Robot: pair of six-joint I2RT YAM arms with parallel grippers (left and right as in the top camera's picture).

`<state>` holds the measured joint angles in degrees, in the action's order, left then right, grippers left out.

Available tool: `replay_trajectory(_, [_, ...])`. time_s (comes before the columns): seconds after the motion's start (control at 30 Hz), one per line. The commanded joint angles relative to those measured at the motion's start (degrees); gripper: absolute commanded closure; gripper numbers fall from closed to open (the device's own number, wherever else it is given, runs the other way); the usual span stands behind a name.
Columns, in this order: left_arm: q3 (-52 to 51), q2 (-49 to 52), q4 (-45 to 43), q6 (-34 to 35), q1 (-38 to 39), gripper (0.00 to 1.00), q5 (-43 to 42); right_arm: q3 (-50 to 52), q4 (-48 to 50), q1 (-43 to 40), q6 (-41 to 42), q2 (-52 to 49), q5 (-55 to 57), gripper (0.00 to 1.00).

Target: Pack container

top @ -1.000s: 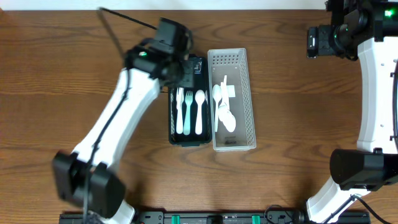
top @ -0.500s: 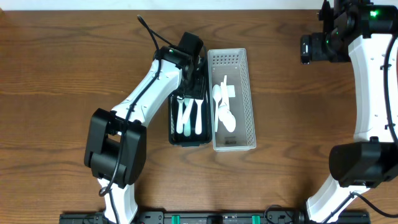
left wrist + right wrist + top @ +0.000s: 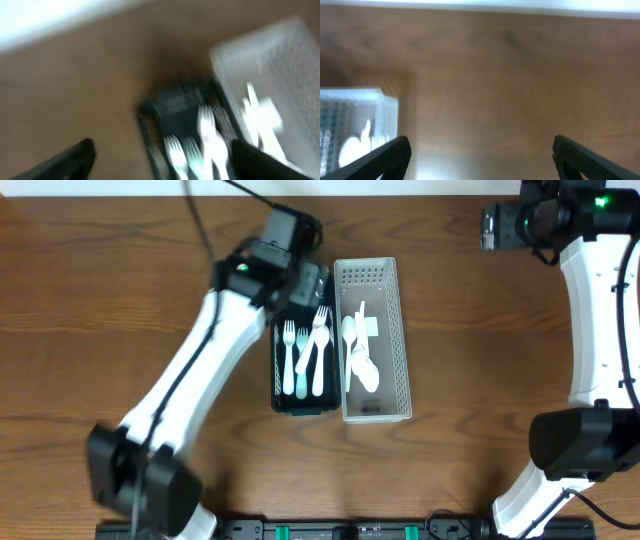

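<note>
Overhead, black cutlery tray (image 3: 305, 411): sits mid-table with its long side touching the white perforated basket (image 3: 404, 330) on its right, and holds pale forks and spoons laid lengthwise.
Slanted fork (image 3: 317, 335): lies in the tray's far right part, tines toward the far end, tilted across its neighbours instead of parallel to them.
Basket contents: white spoons (image 3: 360, 365), not yet packed.
Step in hand: by my judgement, the fork is delivered into the tray and the move due is a clean retreat.
Doing it well: rise straight up off the tray's far end so neither finger catches the slanted fork or the rim. For the following piece, line the handle up with the tray's long axis before letting go, so it nests flat.
Left gripper (image 3: 312, 283): hovers over the tray's far end, jaws spread wide with nothing between them. The wrist view is blurred but shows the fingers (image 3: 65, 161) far apart above the forks.
Left arm: stretches diagonally from the near-left base to the tray.
Right gripper (image 3: 495, 225): sits at the far right, well apart from both containers, jaws wide and empty.
</note>
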<state>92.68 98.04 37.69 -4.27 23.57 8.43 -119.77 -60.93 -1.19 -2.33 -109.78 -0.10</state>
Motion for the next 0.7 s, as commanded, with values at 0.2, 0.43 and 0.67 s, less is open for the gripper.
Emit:
replay_trajectory(0.2, [0.94,0.61,-17.14,-8.15,-14.91,0.02,8.72,0.11,26.67,2.01,-13.75,-3.98,-2.21,0.06])
replay_trajectory(0.43, [0.92,1.11,-19.17,-8.02,-25.33,0.02,-3.85,0.39,31.08,1.73,-13.99,-7.65,-3.43,0.01])
replay_trajectory(0.67, [-8.09,-9.68,-19.12,-5.97,-27.36,0.02,-9.4,2.82,21.31,-1.16,-9.33,-2.73,-3.39,0.01])
